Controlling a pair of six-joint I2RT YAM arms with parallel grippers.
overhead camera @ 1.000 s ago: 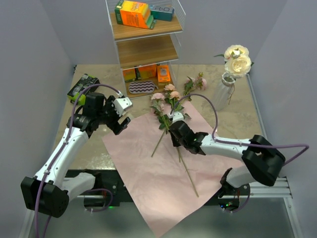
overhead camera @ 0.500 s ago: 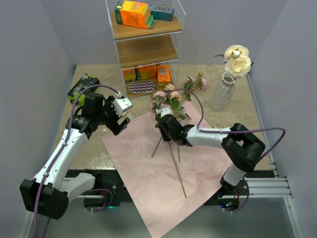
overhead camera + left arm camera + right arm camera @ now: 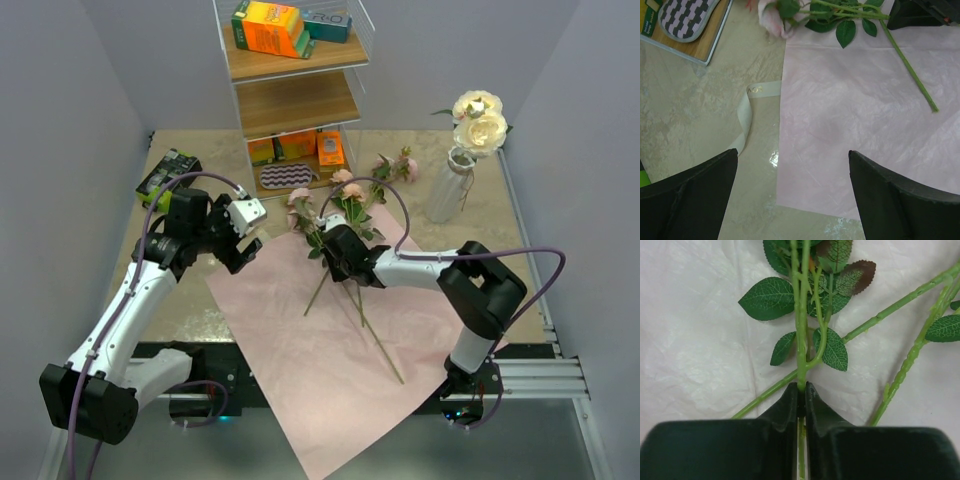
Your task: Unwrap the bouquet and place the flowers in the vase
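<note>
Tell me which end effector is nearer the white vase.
Right. The right end effector, shut on a rose stem, sits left of the vase; the left end effector hovers open farther left, over the pink sheet's edge.

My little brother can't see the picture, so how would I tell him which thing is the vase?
Find the beige table and go to its far right corner, past the big pink sheet. The vase stands there upright: tall, slim, white and ribbed. It alone holds flowers up, two cream roses at its top, while the pink roses lie flat.
</note>
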